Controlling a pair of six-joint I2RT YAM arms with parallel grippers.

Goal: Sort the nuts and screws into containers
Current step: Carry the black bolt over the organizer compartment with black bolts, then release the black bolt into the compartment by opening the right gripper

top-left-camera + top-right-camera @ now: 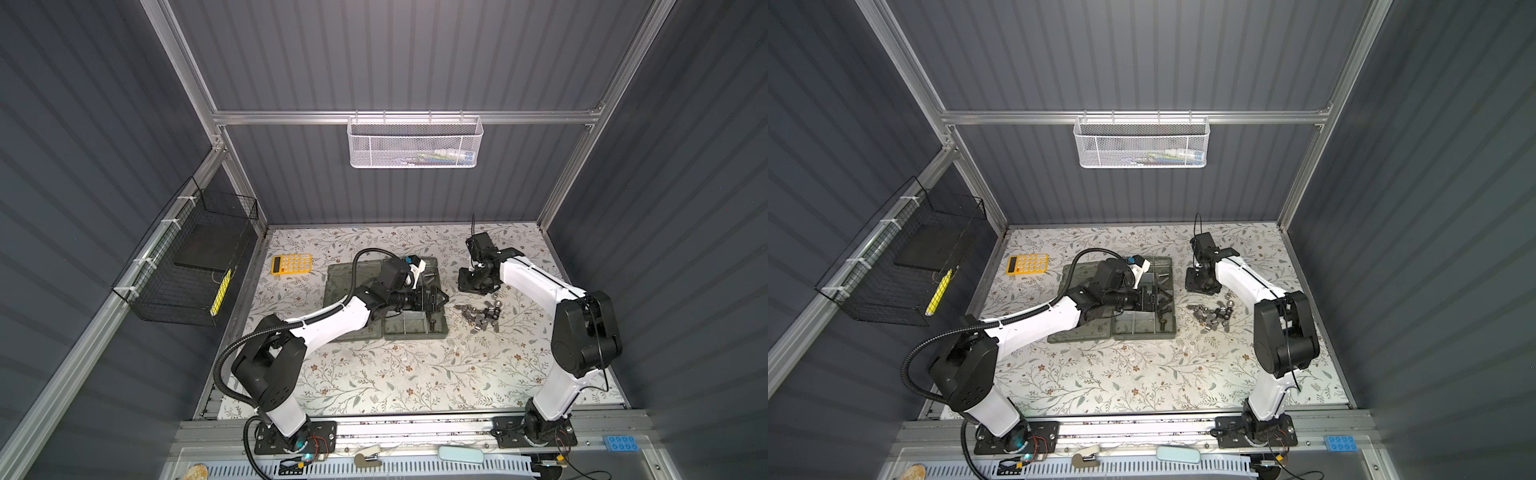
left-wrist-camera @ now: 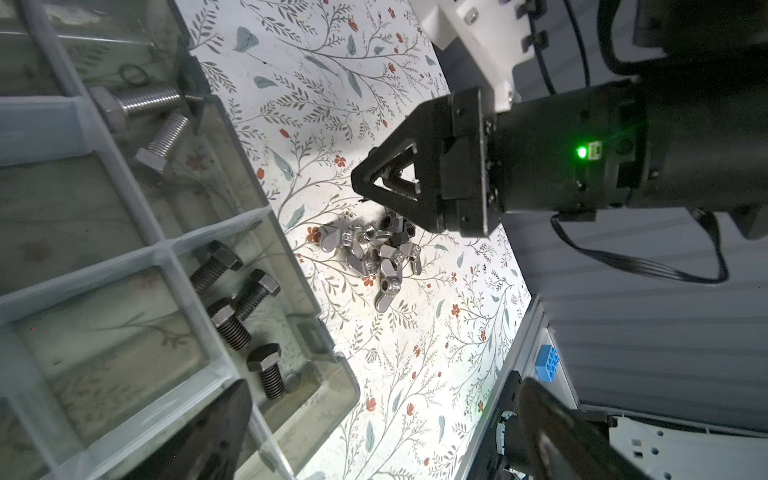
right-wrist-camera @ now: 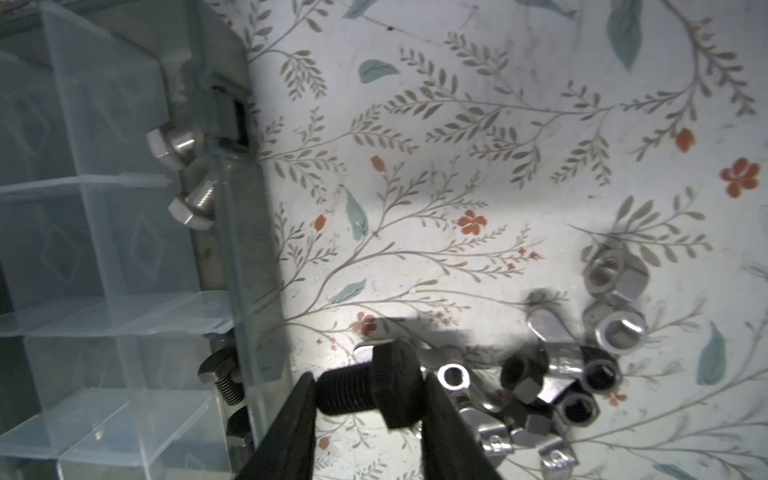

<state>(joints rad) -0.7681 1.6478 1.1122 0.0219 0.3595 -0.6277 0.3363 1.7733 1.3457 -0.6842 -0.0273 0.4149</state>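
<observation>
Right tool: My right gripper (image 3: 365,397) is closed partway on one black screw (image 3: 353,392). It is pinched end to end, shaft tip against one finger and head against the other, beside the heap and near the case wall.
Left tool: The left gripper (image 1: 444,299) hangs over the containers (image 2: 160,249), jaws apart. I see nothing between them.
Done: Two silver screws (image 2: 145,112) lie in one cell at the case's edge, and four black screws (image 2: 239,309) lie in the cell next along that edge.
Left to do: The nuts (image 2: 376,249), hex and winged, black and silver, sit heaped on the table (image 1: 395,374), near the case but outside it. No cell I can see holds a nut. I judge the screws nearly finished and the nuts not begun.
Right wrist view only: It shows the grip itself and the threads on the held screw.
Left wrist view only: It shows the cell contents clearly enough to count, and my right gripper poised over the heap.
Both top views: They show where both arms stand, but the hardware is too small to sort by eye.
</observation>
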